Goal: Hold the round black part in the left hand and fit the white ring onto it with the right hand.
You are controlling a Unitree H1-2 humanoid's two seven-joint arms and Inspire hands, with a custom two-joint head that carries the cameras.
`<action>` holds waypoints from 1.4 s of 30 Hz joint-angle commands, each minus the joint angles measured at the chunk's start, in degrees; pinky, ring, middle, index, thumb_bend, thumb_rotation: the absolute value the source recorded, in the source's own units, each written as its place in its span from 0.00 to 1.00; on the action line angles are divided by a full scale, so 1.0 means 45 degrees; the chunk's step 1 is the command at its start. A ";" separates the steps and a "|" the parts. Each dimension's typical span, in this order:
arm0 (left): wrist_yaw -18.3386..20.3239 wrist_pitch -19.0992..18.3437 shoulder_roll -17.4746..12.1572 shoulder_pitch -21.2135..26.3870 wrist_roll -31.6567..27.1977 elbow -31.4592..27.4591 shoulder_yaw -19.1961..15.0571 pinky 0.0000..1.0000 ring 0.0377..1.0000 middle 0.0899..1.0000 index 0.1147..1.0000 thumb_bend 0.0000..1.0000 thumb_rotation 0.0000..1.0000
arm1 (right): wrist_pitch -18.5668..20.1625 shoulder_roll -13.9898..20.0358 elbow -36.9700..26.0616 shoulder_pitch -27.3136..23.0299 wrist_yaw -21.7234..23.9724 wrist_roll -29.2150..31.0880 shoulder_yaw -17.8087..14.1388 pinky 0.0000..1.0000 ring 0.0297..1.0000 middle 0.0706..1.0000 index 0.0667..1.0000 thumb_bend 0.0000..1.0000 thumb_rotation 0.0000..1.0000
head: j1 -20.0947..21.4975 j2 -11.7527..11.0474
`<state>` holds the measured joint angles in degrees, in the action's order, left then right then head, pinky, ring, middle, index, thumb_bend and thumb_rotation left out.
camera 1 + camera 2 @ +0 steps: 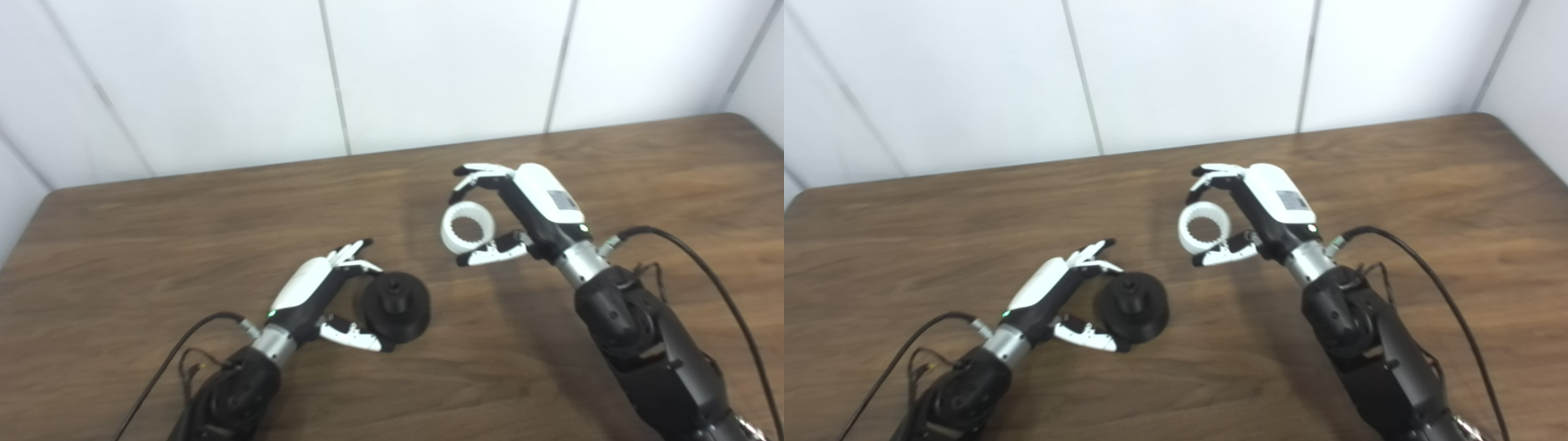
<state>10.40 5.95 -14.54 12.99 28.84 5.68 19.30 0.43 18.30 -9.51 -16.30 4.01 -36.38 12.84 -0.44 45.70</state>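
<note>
The round black part [396, 304] with a raised hub lies on the wooden table [153, 245], left of centre. My left hand [318, 294] is at its left side, fingers against its far edge and thumb against its near edge, open around it at table level. My right hand [520, 214] is shut on the white toothed ring [467, 228], pinched between fingers on top and thumb below. It holds the ring above the table, up and to the right of the black part. The same scene shows in the right eye view: black part [1131, 305], ring [1204, 228].
White wall panels [429, 73] stand behind the table's far edge. Black cables [704, 263] trail from both wrists over the table. Bare wood lies between and around the hands.
</note>
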 commanded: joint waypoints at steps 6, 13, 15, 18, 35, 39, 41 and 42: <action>0.0291 -0.0190 0.0009 0.0316 0.0121 -0.0156 0.0181 1.00 1.00 1.00 0.56 0.95 0.32 | -0.0542 -0.0446 -0.0929 -0.0163 0.0322 0.0282 0.0254 0.80 0.82 0.79 0.45 0.52 0.14 | -0.0053 0.0072; 0.0232 -0.0129 0.0054 0.0346 0.0139 -0.0076 0.0223 1.00 1.00 1.00 0.56 0.95 0.33 | -0.0646 -0.0832 -0.1174 0.0126 0.0773 0.0489 0.0712 0.81 0.82 0.80 0.45 0.52 0.14 | -0.0135 0.0086; 0.0245 -0.0159 0.0065 0.0360 0.0154 -0.0087 0.0236 1.00 1.00 1.00 0.56 0.95 0.33 | -0.0626 -0.0924 -0.1226 0.0169 0.0882 0.0465 0.0813 0.82 0.82 0.80 0.45 0.52 0.15 | -0.0166 0.0090; 0.0230 -0.0176 0.0064 0.0359 0.0194 -0.0092 0.0255 1.00 1.00 1.00 0.56 0.95 0.34 | -0.0648 -0.1095 -0.1310 0.0252 0.1010 0.0490 0.0968 0.83 0.82 0.79 0.45 0.52 0.15 | -0.0189 0.0092; 0.0253 -0.0312 0.0072 0.0298 0.0230 -0.0257 0.0278 1.00 1.00 1.00 0.58 0.96 0.33 | -0.1125 -0.1772 -0.0874 0.0357 0.1103 0.0191 0.1839 0.83 0.81 0.79 0.45 0.52 0.14 | -0.0203 0.0121; 0.0226 -0.0391 0.0059 0.0270 0.0387 -0.0392 0.0326 1.00 1.00 1.00 0.59 0.96 0.33 | -0.1189 -0.1823 -0.0697 0.0339 0.1172 0.0132 0.1934 0.83 0.81 0.79 0.45 0.52 0.14 | -0.0180 0.0146; 0.0241 -0.0457 0.0065 0.0252 0.0389 -0.0472 0.0330 1.00 1.00 1.00 0.59 0.97 0.32 | -0.1189 -0.1833 -0.0630 0.0339 0.1198 0.0077 0.1953 0.83 0.81 0.79 0.45 0.52 0.14 | -0.0184 0.0155; 0.0239 -0.0462 0.0070 0.0241 0.0372 -0.0500 0.0328 1.00 1.00 1.00 0.59 0.97 0.32 | -0.1154 -0.1841 -0.0612 0.0345 0.1227 0.0043 0.1962 0.83 0.82 0.79 0.45 0.52 0.14 | -0.0183 0.0169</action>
<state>10.52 4.00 -14.26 13.28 30.02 4.54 20.23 -3.26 10.43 -11.94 -13.19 9.94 -36.10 21.80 -1.23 46.41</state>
